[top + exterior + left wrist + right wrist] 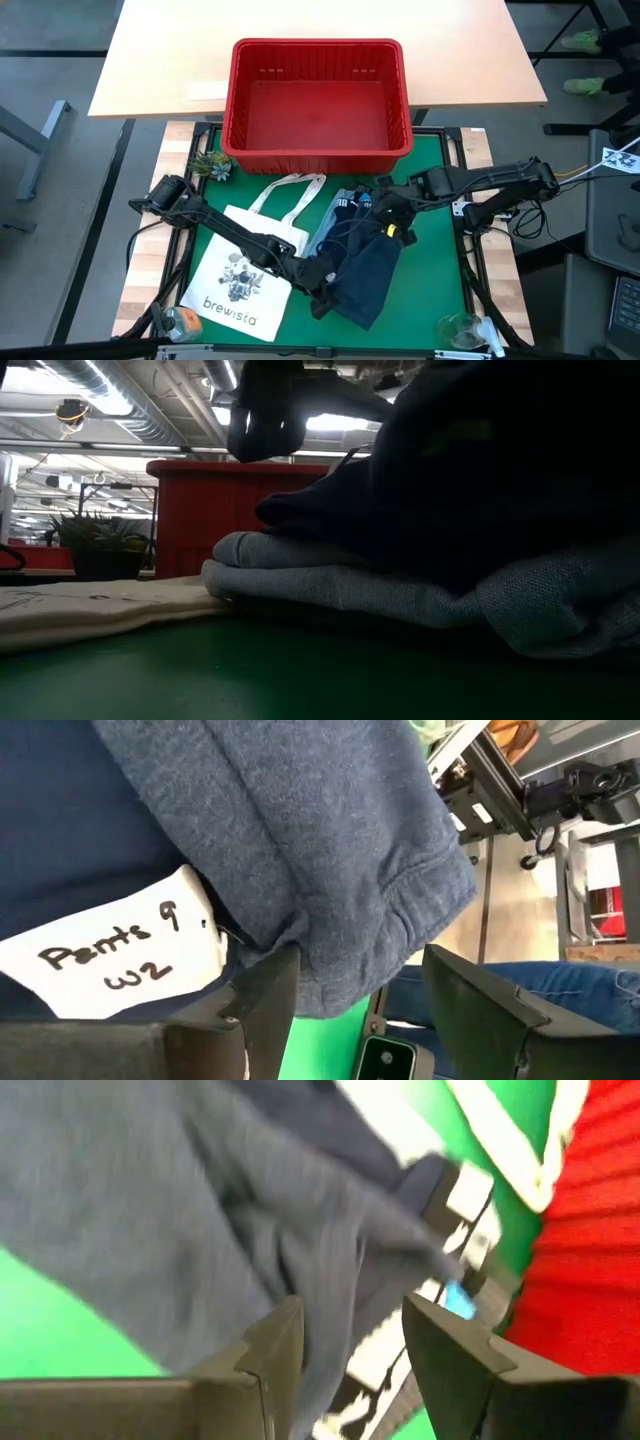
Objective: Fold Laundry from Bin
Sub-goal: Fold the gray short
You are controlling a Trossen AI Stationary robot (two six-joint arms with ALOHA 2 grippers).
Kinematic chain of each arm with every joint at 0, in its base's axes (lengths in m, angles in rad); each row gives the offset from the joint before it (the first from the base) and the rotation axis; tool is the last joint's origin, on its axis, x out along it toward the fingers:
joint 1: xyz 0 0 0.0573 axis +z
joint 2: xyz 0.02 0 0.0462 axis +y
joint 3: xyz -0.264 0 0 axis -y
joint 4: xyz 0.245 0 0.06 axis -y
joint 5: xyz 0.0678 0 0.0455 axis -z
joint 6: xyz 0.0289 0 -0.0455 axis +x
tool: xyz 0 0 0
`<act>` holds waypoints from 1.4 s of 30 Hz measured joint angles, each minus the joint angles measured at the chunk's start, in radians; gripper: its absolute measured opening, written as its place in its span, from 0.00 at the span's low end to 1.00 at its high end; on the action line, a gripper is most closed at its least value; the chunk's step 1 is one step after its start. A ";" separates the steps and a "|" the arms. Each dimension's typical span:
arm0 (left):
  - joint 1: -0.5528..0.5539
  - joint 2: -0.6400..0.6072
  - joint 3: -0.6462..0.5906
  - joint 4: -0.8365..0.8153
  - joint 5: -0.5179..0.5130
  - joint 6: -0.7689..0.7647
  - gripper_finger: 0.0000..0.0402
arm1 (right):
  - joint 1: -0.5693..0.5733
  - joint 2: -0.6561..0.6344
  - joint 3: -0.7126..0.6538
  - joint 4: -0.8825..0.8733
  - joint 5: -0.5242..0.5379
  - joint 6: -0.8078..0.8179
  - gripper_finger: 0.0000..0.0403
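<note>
A dark navy garment (370, 270) lies crumpled mid-mat, on top of a folded light blue one (330, 585). A white paper label (120, 955) is fixed to the navy cloth. My left gripper (322, 300) stands open at the garment's near left edge, and a hemmed corner (400, 920) reaches in between its fingers. My right gripper (393, 222) hovers open over the garment's far part, with blurred navy cloth (300, 1230) beyond its fingers. The red bin (318, 45) stands at the far edge, and its floor shows bare. My left gripper comes slanting down at the navy garment's hemmed corner (330, 990), which lies between the open fingers and runs behind one finger (275, 985). Whether the cloth touches that finger, I cannot tell. Whether my right gripper touches the cloth, I cannot tell either.
A white "brewista" tote bag (250, 270) lies flat left of the garments, its handles toward the bin. A small plant (212, 165) sits at the mat's far left corner. There is a glass object (462, 330) at the near right and a small item (180, 320) at the near left.
</note>
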 joint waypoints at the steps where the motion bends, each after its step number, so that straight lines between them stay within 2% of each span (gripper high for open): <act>1: 0.000 0.000 0.000 -0.001 0.000 0.000 0.52 | 0.000 0.000 0.000 0.028 0.000 0.000 0.43; 5: 0.000 0.004 0.000 0.000 -0.005 0.000 0.52 | 0.000 0.016 -0.018 0.128 -0.013 0.002 0.43; 10: 0.002 0.005 0.000 0.002 -0.009 0.000 0.52 | -0.031 0.074 -0.027 0.118 -0.115 0.009 0.43; 16: 0.001 0.005 0.000 0.004 -0.009 0.002 0.52 | -0.070 0.144 -0.027 0.115 -0.120 0.011 0.43; 21: -0.001 0.005 0.000 0.002 -0.010 0.002 0.52 | -0.087 0.200 -0.027 0.117 -0.206 0.012 0.43; 24: -0.001 0.005 0.000 0.001 -0.010 0.002 0.51 | -0.083 0.224 -0.028 0.117 -0.226 0.000 0.37; 27: -0.001 0.005 0.000 0.000 -0.011 0.002 0.49 | -0.083 0.230 -0.028 0.119 -0.233 -0.021 0.23; 29: 0.002 0.005 0.000 -0.002 -0.011 0.002 0.45 | -0.083 0.230 -0.027 0.128 -0.225 -0.023 0.10; 31: 0.005 0.005 0.000 -0.004 -0.011 0.002 0.40 | -0.084 0.229 -0.019 0.123 -0.193 -0.024 0.03; 34: 0.007 0.005 0.000 -0.015 -0.012 0.001 0.28 | -0.084 0.221 0.017 0.121 -0.155 -0.024 0.06; 39: 0.007 0.003 0.000 -0.072 0.002 -0.005 0.06 | -0.083 0.221 0.105 0.120 -0.046 -0.049 0.02; 42: 0.005 -0.009 0.000 -0.111 0.003 -0.005 0.02 | -0.084 0.221 0.128 0.119 0.056 -0.047 0.03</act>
